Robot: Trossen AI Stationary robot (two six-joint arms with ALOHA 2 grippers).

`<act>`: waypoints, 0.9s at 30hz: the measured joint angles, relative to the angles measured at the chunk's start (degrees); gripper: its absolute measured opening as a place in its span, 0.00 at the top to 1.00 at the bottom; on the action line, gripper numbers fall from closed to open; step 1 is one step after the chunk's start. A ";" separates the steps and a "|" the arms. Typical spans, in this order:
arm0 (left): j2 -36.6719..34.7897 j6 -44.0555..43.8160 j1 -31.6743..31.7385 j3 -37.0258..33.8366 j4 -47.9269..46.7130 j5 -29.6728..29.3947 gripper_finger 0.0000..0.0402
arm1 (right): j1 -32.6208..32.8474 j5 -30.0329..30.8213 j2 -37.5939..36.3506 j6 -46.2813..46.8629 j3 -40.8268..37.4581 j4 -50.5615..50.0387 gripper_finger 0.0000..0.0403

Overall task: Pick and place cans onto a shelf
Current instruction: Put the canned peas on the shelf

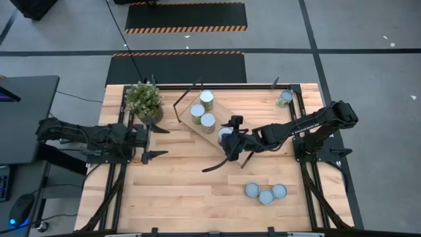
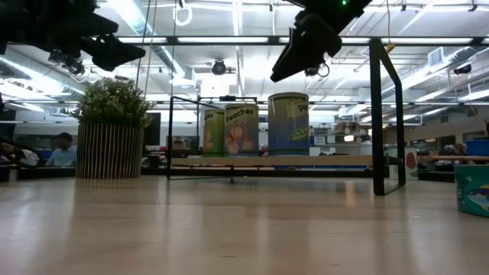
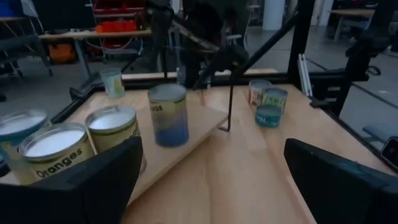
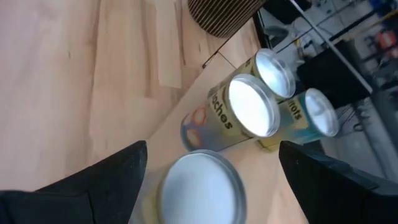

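The shelf is a light-wood board on black legs, lying slantwise at the table's middle. Four cans stand on it: three at its far end and a blue-labelled one nearer its right end. My right gripper hangs open above that can, clear of its silvery top, with a finger on either side. My left gripper is open and empty left of the shelf. Three more cans stand on the table at the near right, and one at the far right.
A leafy potted plant stands at the far left, just beyond my left gripper. The shelf's black frame legs rise at its ends. Open tabletop lies toward the near edge.
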 joint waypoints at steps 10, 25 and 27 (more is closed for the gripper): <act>0.04 -2.98 0.00 0.00 -0.04 0.04 0.01 | 1.65 2.82 0.25 8.93 0.00 -0.06 0.07; 0.06 -2.90 0.00 0.04 5.10 0.01 0.01 | 4.46 10.04 2.49 6.53 -0.34 -4.51 0.07; 0.06 -2.99 0.00 0.04 4.82 0.04 0.01 | 3.38 9.07 2.74 6.67 -0.28 -4.90 0.07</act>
